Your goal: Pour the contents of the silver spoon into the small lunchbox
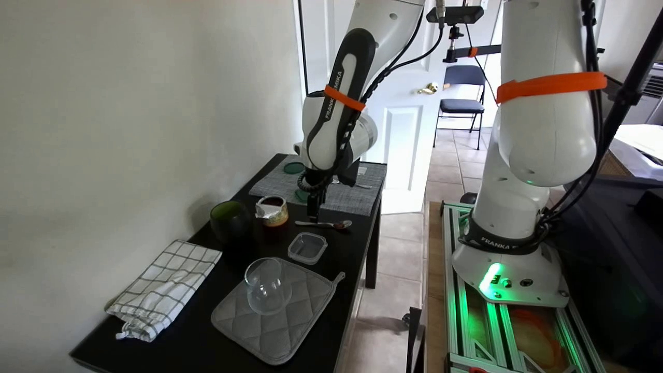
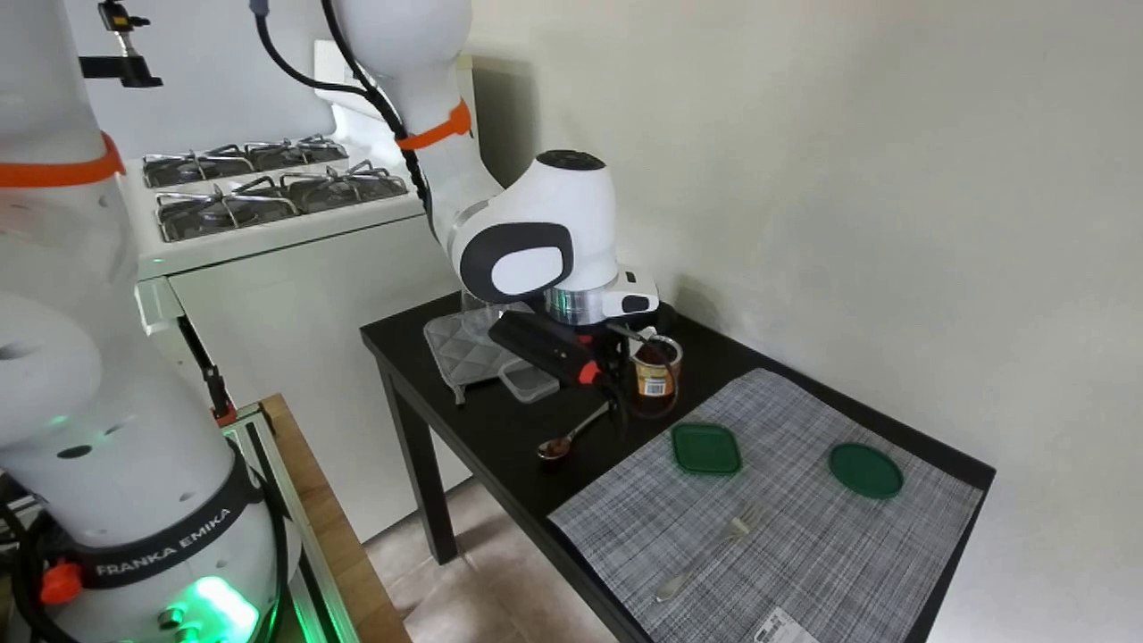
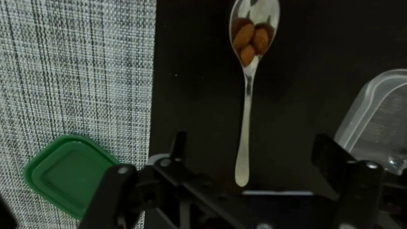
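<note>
- Pincer (image 3: pixel 249 140) spread wide, gripping nothing, above the handle of the silver spoon (image 3: pixel 244 127).
- The spoon lies near the surface's (image 1: pixel 323 342) robot-side long edge, scoop toward that edge, carrying brown nuts (image 3: pixel 244 35).
- Step, apparently: lining up the grasp.
- Next, likely: descend, close on the handle, lift level.

Three brown nuts (image 3: pixel 248 51) in slim silver metal spoon (image 3: pixel 248 86)

Its handle shows between the black gripper's (image 3: pixel 249 143) parted fingers. Toward one short edge of the black bench (image 3: pixel 197 105), a square green lid (image 3: pixel 68 175) on grey woven placemat (image 3: pixel 76 70); toward the other, a clear plastic tub (image 3: pixel 361 117).
</note>
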{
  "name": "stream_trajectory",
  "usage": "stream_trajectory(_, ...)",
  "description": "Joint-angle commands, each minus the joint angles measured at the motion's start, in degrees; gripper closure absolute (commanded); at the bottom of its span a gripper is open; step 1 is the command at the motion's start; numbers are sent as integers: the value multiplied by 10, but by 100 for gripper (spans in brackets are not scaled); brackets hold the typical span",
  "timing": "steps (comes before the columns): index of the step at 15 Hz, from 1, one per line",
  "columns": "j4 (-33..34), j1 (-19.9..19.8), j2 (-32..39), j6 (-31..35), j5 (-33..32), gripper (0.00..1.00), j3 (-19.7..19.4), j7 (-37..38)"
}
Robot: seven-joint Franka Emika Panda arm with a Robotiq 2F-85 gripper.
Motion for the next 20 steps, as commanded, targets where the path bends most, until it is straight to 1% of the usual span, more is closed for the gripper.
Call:
stream_trajectory(1,19,-32,43,25,-8,11,27,8)
stream_trajectory(3,26,-44,56,31,-13,6,36,11)
stream_trajectory(6,38,-61,74,37,-13,30,53,12)
stream_trajectory(7,42,-64,77,37,-15,43,55,14)
stream_trajectory(8,45,-68,82,38,-16,47,60,14)
stream_trajectory(10,51,-73,88,39,-18,61,65,15)
stream_trajectory(11,54,-74,91,39,-20,71,66,15)
stream_trajectory(15,61,-75,98,40,-30,99,64,19)
stream_trajectory(17,63,-76,100,41,-34,100,62,20)
stream_trajectory(18,64,-76,101,41,-35,97,62,21)
stream_trajectory(20,65,-75,102,41,-39,97,60,24)
